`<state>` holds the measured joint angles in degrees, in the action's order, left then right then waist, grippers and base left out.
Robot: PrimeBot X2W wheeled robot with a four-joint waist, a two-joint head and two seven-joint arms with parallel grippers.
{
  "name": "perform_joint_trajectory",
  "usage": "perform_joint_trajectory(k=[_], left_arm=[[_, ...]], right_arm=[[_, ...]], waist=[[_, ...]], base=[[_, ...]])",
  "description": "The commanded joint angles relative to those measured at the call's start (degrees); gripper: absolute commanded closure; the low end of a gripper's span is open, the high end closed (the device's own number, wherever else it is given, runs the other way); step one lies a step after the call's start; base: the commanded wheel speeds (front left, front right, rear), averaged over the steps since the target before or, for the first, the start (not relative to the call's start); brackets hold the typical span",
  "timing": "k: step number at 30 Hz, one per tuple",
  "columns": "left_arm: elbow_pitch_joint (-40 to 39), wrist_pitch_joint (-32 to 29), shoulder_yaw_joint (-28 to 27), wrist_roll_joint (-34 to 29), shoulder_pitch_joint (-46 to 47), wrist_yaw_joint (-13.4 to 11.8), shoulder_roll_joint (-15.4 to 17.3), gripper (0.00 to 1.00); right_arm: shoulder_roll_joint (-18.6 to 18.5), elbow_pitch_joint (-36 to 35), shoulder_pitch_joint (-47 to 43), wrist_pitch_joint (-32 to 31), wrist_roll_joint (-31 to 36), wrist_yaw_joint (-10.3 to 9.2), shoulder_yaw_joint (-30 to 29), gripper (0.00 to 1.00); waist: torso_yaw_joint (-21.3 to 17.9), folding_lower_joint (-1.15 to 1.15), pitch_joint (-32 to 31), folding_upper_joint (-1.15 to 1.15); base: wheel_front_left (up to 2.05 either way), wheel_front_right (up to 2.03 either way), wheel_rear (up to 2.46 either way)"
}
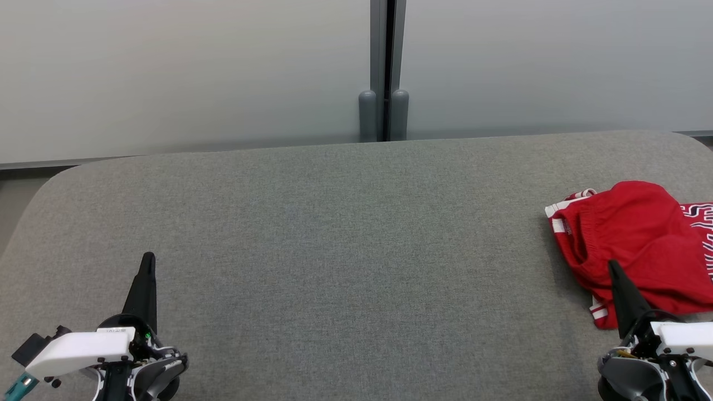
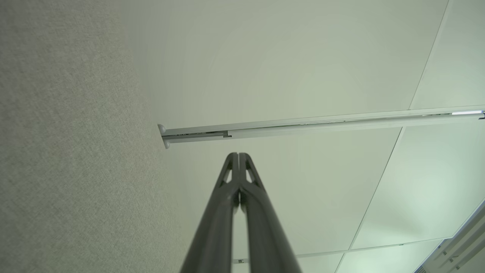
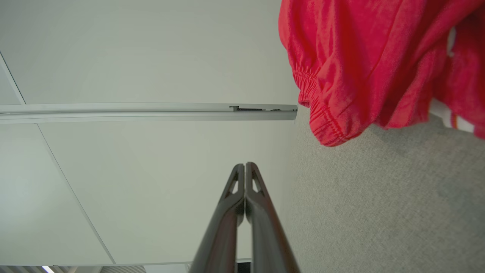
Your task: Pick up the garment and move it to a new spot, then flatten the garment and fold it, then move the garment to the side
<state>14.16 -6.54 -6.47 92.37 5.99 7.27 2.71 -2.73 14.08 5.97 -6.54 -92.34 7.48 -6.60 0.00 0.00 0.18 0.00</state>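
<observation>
Though partly unseen, red garment (image 1: 629,239), perhaps shorts.

Garment (image 1: 635,245) sits on the table (image 1: 334,234), far right; right gripper (image 1: 612,265) just in front of it, left gripper (image 1: 148,258) way off at near left. Wall (image 1: 184,72) runs behind, post (image 1: 383,114) mid-way along.

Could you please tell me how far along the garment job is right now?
Nothing looks done: the red garment lies crumpled at the right side of the grey table. Nothing is in hand: left gripper and right gripper are shut and empty, the right one beside the cloth. Picking up, moving, flattening, folding and setting aside all remain.
</observation>
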Motion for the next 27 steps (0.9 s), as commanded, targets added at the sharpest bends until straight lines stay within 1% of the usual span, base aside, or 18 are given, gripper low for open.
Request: perform_joint_trajectory(k=[1, 27], left_arm=[[-0.2, -0.2, -0.2, 0.1, 0.6, 0.4, 0.3, 1.00], [-0.2, -0.2, -0.2, 0.1, 0.6, 0.4, 0.3, 1.00]], right_arm=[[-0.2, -0.1, 0.5, -0.2, -0.1, 0.02, -0.1, 1.00], [-0.2, -0.1, 0.5, -0.2, -0.1, 0.02, -0.1, 1.00]], waist=[[0.0, 0.00, 0.0, 0.00], [0.0, 0.00, 0.0, 0.00]], base=[[0.00, 0.00, 0.00], [0.00, 0.00, 0.00]])
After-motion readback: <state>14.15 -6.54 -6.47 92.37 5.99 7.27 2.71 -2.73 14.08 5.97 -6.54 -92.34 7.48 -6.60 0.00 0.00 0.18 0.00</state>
